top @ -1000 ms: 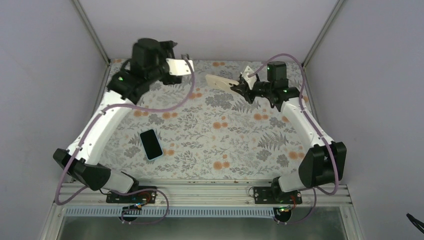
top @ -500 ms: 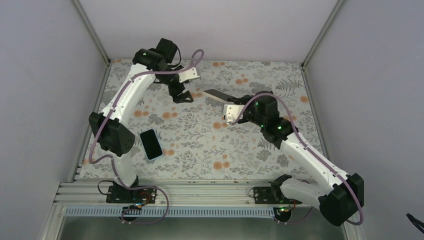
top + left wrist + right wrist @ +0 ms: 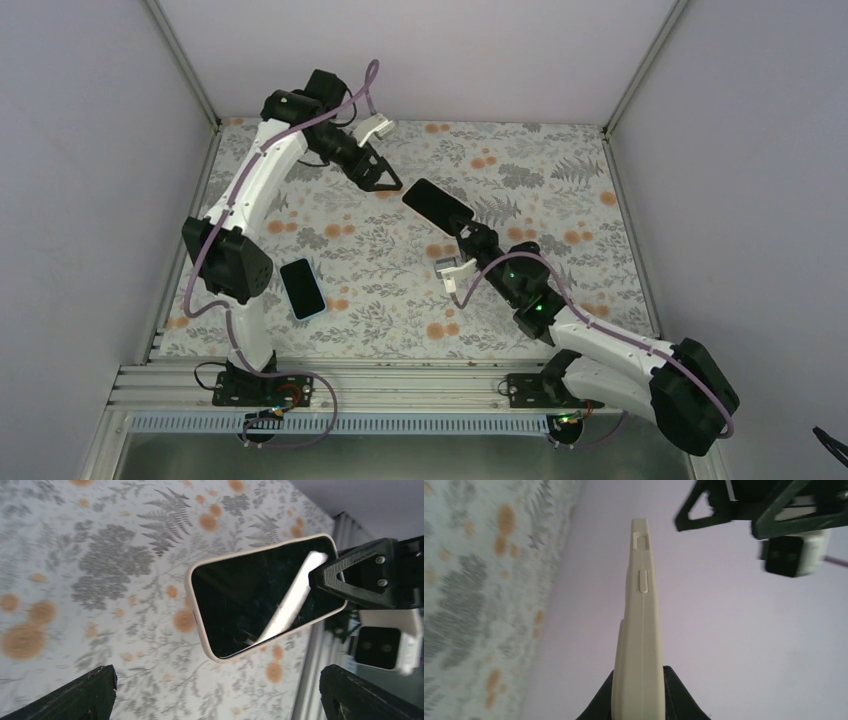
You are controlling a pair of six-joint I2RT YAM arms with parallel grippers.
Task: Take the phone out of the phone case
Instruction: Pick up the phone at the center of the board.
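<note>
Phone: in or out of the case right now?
In. In the left wrist view the phone fills the phone case, beige rim around its black screen; the right gripper clamps one end.

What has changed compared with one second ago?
The right tool, gripping the phone case with the phone inside, pulled it slightly nearer and turned the screen up. The left tool, open, came down close to its far end. The other phone stayed put.
</note>
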